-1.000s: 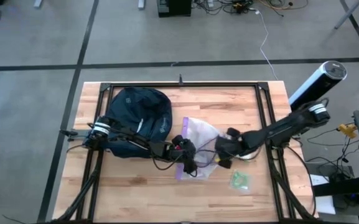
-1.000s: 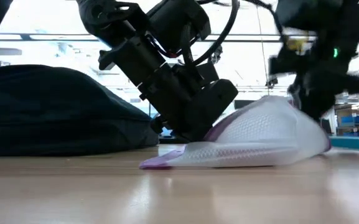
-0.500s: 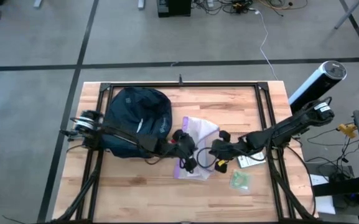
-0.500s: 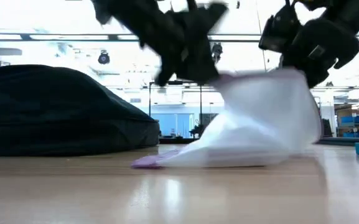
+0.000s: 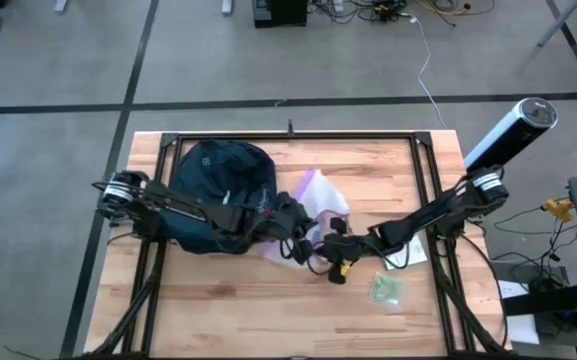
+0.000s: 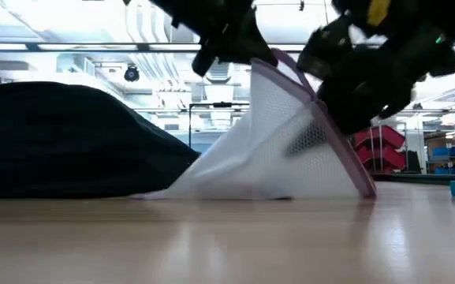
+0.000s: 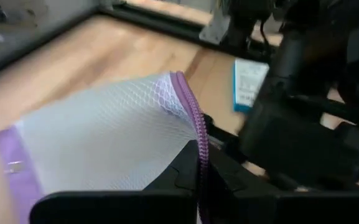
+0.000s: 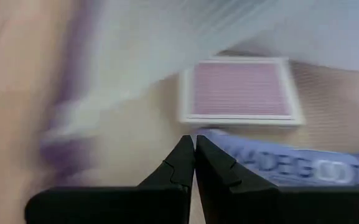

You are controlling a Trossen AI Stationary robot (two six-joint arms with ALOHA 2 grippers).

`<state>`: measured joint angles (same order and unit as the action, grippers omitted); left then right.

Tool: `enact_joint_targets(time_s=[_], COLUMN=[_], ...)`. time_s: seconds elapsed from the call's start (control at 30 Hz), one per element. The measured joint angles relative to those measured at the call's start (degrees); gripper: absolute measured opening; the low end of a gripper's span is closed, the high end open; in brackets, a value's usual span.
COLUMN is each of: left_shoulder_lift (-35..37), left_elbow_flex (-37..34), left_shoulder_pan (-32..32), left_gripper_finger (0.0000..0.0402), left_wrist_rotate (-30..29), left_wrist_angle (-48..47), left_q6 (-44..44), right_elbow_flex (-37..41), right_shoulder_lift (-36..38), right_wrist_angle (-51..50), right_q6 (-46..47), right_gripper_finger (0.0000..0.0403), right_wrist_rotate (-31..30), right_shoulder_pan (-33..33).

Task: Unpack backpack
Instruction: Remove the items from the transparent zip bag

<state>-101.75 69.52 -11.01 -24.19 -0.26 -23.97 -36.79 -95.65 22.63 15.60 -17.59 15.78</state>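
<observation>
Behind the counter (image 5: 218, 300) ran a grey floor with cables, and on the boards the backpack (image 5: 223, 190) lay at ten o'clock, the mesh pouch (image 6: 278, 150) just beside it at centre, tented up by its purple zip edge pinched in the left gripper (image 5: 290, 215). The right gripper (image 5: 336, 235), jaws shut on nothing I could see, reached into the pouch's open mouth. I'd judge the left should hold that edge taut while the right works the opening; a second before the pouch lay nearly flat and farther toward three o'clock.
</observation>
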Motion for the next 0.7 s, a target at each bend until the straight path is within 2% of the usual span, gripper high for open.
enact_joint_targets(time_s=[0.13,0.3,0.4,0.47,0.57,0.7], left_shoulder_lift=[-2.44,-4.38,-4.73,-4.73,-4.48,-3.34], left_elbow_flex=[0.00,0.09,0.09,0.09,0.09,0.09], left_shoulder_pan=[-0.23,-0.23,-0.30,-0.30,-0.30,-0.46], left_gripper_finger=[0.0000,0.0000,0.0000,0.0000,0.0000,0.0000], left_wrist_rotate=[2.06,2.60,2.69,2.69,2.70,2.75], left_wrist_angle=[-0.48,-1.74,-4.49,-5.69,-5.76,-2.84], left_q6=[-1.91,-2.74,-3.65,-4.16,-4.15,-4.08], right_elbow_flex=[-1.20,-1.92,-2.00,-1.94,-1.91,-1.93], right_shoulder_lift=[-2.78,-4.67,-4.50,-2.93,-0.62,-1.21], right_wrist_angle=[0.23,-0.98,-3.78,-6.83,-5.12,3.19], right_q6=[0.07,-0.18,-0.98,-1.67,-3.89,-5.80], right_gripper_finger=[0.0000,0.0000,0.0000,0.0000,0.0000,0.0000], right_wrist_rotate=[-6.10,-2.75,6.16,9.98,9.49,8.74], right_shoulder_pan=[-2.10,-4.93,-5.97,-5.91,-5.12,-6.08])
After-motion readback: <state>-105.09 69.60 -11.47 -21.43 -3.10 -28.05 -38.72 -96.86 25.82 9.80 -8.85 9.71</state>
